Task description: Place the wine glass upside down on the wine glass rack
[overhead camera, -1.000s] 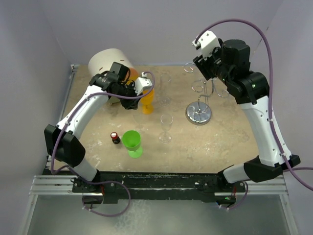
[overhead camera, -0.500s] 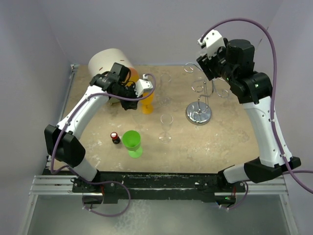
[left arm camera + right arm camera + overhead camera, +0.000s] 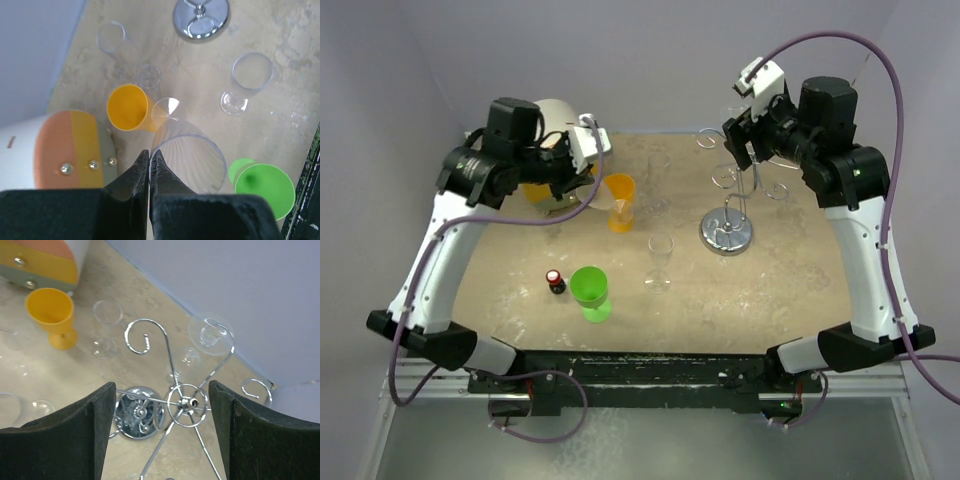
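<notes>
My left gripper (image 3: 150,154) is shut on the rim of a clear wine glass (image 3: 189,162). The glass is lifted off the table, its foot (image 3: 166,107) pointing away from the camera. In the top view that gripper (image 3: 585,185) hangs high at the back left. The wine glass rack (image 3: 727,233) stands at the back right; its chrome base (image 3: 201,19) and hub (image 3: 186,402) also show. My right gripper (image 3: 162,405) is open above the rack's top, holding nothing. Another clear glass (image 3: 210,335) hangs upside down from a curled arm.
A clear glass (image 3: 660,255) stands mid-table and another (image 3: 658,170) further back. An orange cup (image 3: 620,203), a green cup (image 3: 590,292) and a small red-capped bottle (image 3: 555,281) sit left of centre. A white round container (image 3: 555,115) is at the back left.
My left gripper has shut on the glass rim, and the arm has risen and drawn back to the left with it. My right gripper has opened wider and shifted slightly.
</notes>
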You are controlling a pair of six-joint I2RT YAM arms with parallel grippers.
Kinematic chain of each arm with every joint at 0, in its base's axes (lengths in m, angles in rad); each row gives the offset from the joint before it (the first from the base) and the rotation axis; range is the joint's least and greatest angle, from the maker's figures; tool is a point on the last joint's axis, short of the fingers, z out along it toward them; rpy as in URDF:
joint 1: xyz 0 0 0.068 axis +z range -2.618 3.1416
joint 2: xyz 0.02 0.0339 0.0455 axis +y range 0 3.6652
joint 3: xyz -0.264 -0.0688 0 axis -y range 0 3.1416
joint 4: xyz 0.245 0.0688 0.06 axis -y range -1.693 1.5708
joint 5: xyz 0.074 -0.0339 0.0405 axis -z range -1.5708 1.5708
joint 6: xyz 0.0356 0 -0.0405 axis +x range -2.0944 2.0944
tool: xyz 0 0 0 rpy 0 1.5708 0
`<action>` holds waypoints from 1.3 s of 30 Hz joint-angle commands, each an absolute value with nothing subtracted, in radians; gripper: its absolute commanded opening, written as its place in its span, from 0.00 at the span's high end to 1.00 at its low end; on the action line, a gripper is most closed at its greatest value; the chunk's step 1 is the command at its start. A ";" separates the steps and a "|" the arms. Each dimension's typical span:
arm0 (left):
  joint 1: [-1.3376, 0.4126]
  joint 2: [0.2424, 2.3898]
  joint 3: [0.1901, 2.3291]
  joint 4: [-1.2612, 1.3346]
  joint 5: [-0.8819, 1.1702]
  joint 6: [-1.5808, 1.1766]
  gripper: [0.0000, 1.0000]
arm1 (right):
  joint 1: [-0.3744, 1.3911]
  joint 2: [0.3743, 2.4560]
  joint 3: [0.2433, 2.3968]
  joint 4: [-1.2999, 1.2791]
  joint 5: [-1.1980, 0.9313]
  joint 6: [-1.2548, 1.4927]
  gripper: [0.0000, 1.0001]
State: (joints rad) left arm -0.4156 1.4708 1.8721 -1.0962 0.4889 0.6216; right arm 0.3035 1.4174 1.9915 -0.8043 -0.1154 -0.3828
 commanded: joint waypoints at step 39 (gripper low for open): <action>-0.419 1.541 2.307 -0.587 0.679 0.100 1.00 | 0.225 1.437 1.779 -0.248 -0.685 0.457 0.56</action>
State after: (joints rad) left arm -0.4156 1.5368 2.2723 -0.6441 0.6476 0.1387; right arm 0.2279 1.4452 1.7832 -0.3408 -0.6334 0.3927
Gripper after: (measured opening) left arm 0.010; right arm 0.460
